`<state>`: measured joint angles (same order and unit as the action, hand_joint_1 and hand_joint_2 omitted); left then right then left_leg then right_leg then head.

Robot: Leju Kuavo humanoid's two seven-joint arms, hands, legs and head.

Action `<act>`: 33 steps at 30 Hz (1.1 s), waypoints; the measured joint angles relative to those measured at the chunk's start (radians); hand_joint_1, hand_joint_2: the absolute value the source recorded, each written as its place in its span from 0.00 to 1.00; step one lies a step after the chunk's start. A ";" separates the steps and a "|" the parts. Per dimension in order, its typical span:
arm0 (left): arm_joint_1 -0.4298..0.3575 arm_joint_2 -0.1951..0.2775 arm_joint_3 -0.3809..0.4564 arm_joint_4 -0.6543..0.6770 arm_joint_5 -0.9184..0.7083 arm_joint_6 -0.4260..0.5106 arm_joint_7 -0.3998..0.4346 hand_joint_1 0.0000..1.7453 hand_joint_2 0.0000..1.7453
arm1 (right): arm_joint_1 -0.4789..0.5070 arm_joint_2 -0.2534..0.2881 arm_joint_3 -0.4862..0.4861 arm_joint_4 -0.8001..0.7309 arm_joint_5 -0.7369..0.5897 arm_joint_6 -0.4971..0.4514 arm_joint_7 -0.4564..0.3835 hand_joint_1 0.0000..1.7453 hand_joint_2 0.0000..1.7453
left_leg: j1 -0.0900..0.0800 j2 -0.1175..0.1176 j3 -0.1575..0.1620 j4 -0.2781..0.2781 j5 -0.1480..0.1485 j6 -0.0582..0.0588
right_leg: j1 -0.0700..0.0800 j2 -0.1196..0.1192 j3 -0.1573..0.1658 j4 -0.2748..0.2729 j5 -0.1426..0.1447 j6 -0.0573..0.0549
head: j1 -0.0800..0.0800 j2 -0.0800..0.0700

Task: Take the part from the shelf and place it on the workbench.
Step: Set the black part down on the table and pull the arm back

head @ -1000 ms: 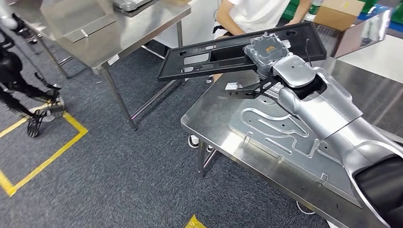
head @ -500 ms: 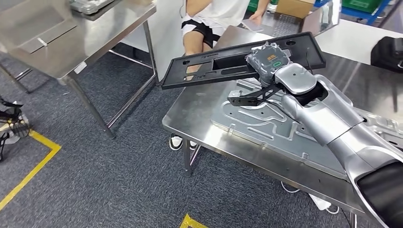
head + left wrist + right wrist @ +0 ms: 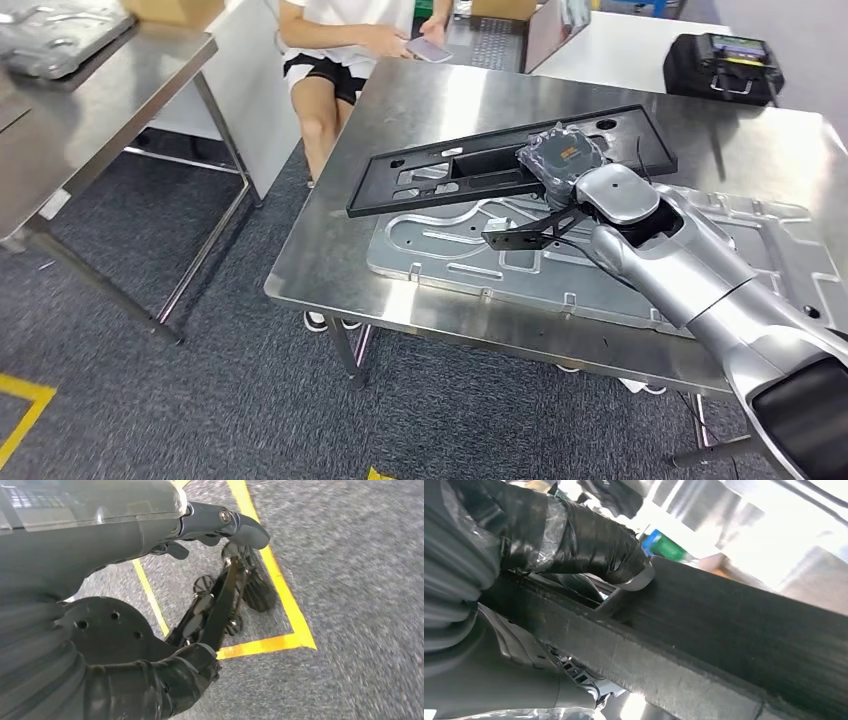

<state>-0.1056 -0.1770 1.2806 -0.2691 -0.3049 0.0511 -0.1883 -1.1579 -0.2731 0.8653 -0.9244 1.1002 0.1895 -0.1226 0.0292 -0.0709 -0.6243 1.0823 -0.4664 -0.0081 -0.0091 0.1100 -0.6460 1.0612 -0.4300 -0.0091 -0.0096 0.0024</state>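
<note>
My right hand (image 3: pixel 562 160) grips the black flat frame part (image 3: pixel 470 172) near its middle and holds it a little above the steel workbench (image 3: pixel 322 272), tilted slightly. In the right wrist view a dark taped finger (image 3: pixel 589 542) presses on the edge of the black part (image 3: pixel 734 635). My left hand (image 3: pixel 150 540) hangs over grey carpet with a yellow floor line (image 3: pixel 292 615), thumb and fingers apart and nothing between them.
A large silver stamped plate (image 3: pixel 455 262) lies on the workbench under the part. A black bag (image 3: pixel 718 66) sits at the bench's far right corner. A seated person (image 3: pixel 345 40) holds a phone at the far side. Another steel table (image 3: pixel 95 110) stands to the left.
The whole picture has shifted as the camera turned toward the workbench. The black part stays in my right hand and now hangs fully over the bench top.
</note>
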 joint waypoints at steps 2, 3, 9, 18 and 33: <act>-0.003 0.001 0.000 0.000 0.001 0.001 0.000 0.00 1.00 | 0.004 -0.006 0.001 0.000 -0.001 0.000 0.000 1.00 1.00 | -0.002 -0.002 0.009 -0.016 -0.006 0.008 | -0.003 0.026 -0.011 0.004 0.003 0.013 | -0.001 0.000; -0.005 0.001 0.000 0.000 0.001 0.001 0.000 0.00 1.00 | 0.009 -0.011 0.001 0.000 -0.002 -0.001 0.000 1.00 1.00 | -0.002 0.011 0.011 -0.018 -0.003 0.015 | -0.005 0.033 -0.014 0.001 0.005 0.018 | -0.001 0.000; -0.002 0.003 0.000 -0.004 0.002 0.003 0.000 0.00 1.00 | 0.046 -0.027 0.001 0.000 -0.017 -0.022 -0.003 1.00 1.00 | -0.003 0.078 0.026 -0.037 -0.002 0.042 | -0.005 -0.102 -0.129 0.227 -0.097 0.044 | 0.007 0.000; -0.007 0.002 0.000 -0.015 0.006 0.011 -0.009 0.00 1.00 | 0.085 -0.040 0.001 -0.001 -0.035 -0.044 -0.033 1.00 1.00 | -0.008 0.116 0.046 -0.048 -0.018 0.017 | 0.011 -0.121 0.001 -0.024 0.014 0.005 | 0.007 0.000; -0.003 0.013 0.005 -0.025 0.028 0.053 0.007 0.00 1.00 | 0.123 -0.033 0.008 -0.004 -0.074 -0.051 -0.046 0.00 0.00 | -0.011 0.073 0.004 -0.022 0.006 0.022 | 0.006 -0.086 0.017 0.000 -0.019 0.009 | 0.006 0.000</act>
<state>-0.1091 -0.1642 1.2859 -0.2937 -0.2766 0.1043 -0.1815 -1.0350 -0.3066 0.8736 -0.9288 1.0263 0.1389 -0.1685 0.0181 0.0021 -0.6203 1.0607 -0.4601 0.0135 -0.0027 0.0238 -0.6292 1.0610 -0.4492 -0.0002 -0.0041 0.0026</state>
